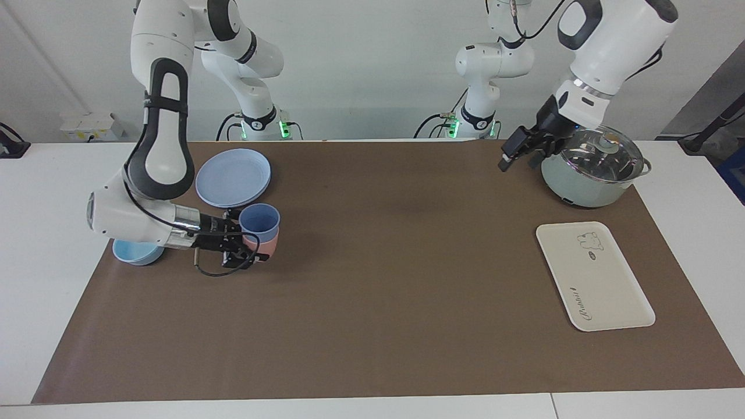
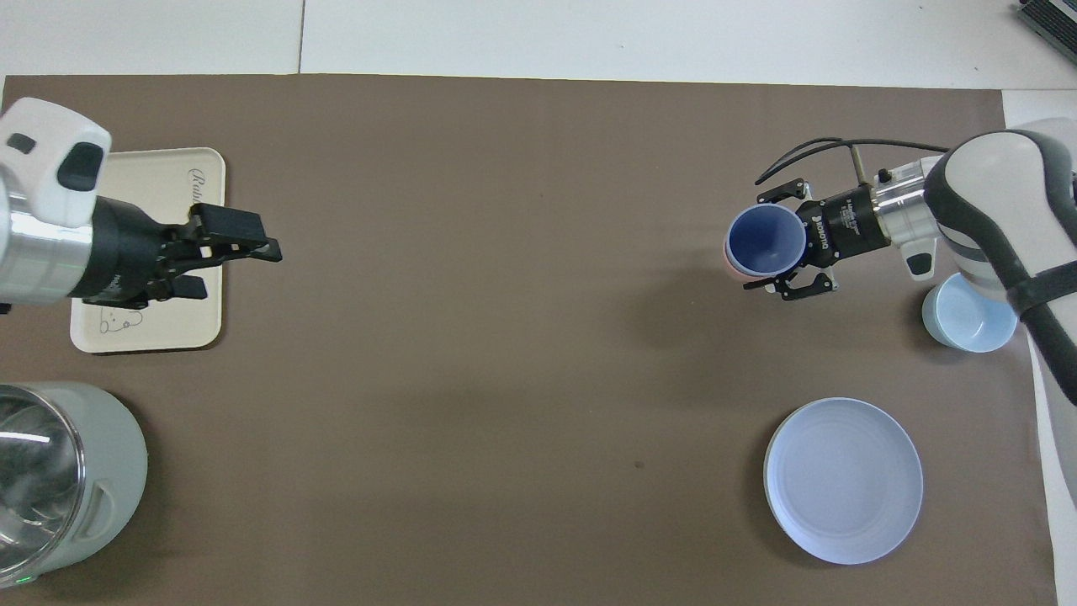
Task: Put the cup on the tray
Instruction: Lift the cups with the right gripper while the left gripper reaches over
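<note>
The cup [image 1: 259, 220] [image 2: 764, 240] is medium blue and sits nested inside a pink cup [image 1: 266, 245] [image 2: 729, 259]. My right gripper [image 1: 256, 238] [image 2: 757, 244] comes in from the side and is shut on this stack, its fingers on either side of it, over the mat next to the blue plate. The cream-white tray [image 1: 605, 285] [image 2: 168, 320] lies flat at the left arm's end of the table. My left gripper [image 1: 511, 154] [image 2: 257, 240] is open and holds nothing. It hangs in the air above the table near the tray.
A lidded grey-green pot [image 1: 593, 169] [image 2: 50, 480] stands nearer to the robots than the tray. A round blue plate [image 1: 233, 177] [image 2: 843, 480] and a light-blue bowl [image 1: 134, 251] [image 2: 968, 316] lie at the right arm's end.
</note>
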{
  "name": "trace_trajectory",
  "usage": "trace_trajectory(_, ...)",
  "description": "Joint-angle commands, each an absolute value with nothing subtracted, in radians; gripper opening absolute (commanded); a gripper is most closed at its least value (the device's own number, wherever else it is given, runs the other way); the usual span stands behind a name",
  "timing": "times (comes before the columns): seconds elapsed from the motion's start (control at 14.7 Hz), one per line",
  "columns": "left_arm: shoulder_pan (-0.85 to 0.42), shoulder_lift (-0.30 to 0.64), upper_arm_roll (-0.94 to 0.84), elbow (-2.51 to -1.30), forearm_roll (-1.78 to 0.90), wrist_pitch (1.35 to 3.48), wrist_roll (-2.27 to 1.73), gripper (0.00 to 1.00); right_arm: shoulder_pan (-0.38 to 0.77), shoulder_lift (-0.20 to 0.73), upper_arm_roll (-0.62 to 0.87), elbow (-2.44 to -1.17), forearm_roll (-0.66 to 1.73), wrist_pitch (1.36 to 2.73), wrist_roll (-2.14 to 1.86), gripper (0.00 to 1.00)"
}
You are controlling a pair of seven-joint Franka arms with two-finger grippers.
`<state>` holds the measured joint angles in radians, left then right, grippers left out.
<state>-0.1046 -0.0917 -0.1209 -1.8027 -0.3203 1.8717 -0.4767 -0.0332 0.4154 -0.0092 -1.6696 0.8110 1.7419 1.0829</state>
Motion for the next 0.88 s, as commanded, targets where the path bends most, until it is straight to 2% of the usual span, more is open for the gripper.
trace_trajectory(0.0, -0.26, -0.141, -0.11, -1.908, -0.337, 2.037, -0.661, 1.0, 0.052, 0.335, -0.014, -1.724, 0.831, 1.795, 1.193, 0.0)
trace_trajectory(0.34, -0.44, -0.077, -0.109, -1.888, -0.319, 2.174, -0.84, 1.0, 0.173, 0.281, -0.014, -1.724, 0.83, 1.856, 1.359, 0.0)
trace_trajectory(0.61, -0.526, 0.041, -0.11, -1.742, -0.212, 2.194, -1.01, 1.0, 0.212, 0.267, -0.011, -1.724, 0.838, 1.868, 1.393, 0.0)
trace_trajectory(0.82, -0.578, 0.136, -0.11, -1.617, -0.154, 2.186, -1.098, 0.9, 0.247, 0.264, -0.009, -1.723, 0.841, 1.888, 1.422, 0.0)
